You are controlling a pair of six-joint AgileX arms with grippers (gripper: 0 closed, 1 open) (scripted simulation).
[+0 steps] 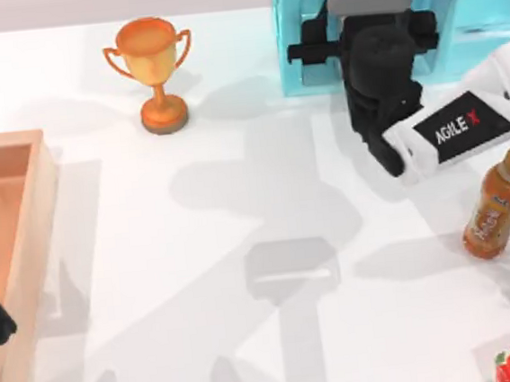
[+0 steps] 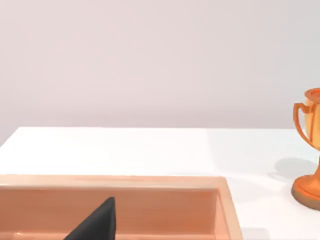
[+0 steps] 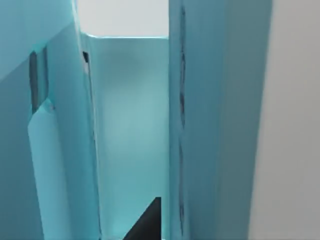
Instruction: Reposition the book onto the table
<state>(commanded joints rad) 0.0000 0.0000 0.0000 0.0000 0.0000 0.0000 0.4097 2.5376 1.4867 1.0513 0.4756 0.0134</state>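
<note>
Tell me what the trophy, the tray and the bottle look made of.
Trophy: looks like polished metal with a copper-gold tint; bright highlights on cup and handles. It could be coated plastic.
Tray: seems light wood, matt, with an even pale-orange tone and thick walls.
Bottle: probably clear plastic holding an orange drink, with a printed label and an orange cap.
All stand on the glossy white table.

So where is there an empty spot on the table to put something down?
The biggest bare patch is the middle of the white table, between the wooden tray on the left and the orange bottle on the right, in front of the trophy. It is crowded at the back right, where the right arm reaches into the light-blue shelf unit.
</note>
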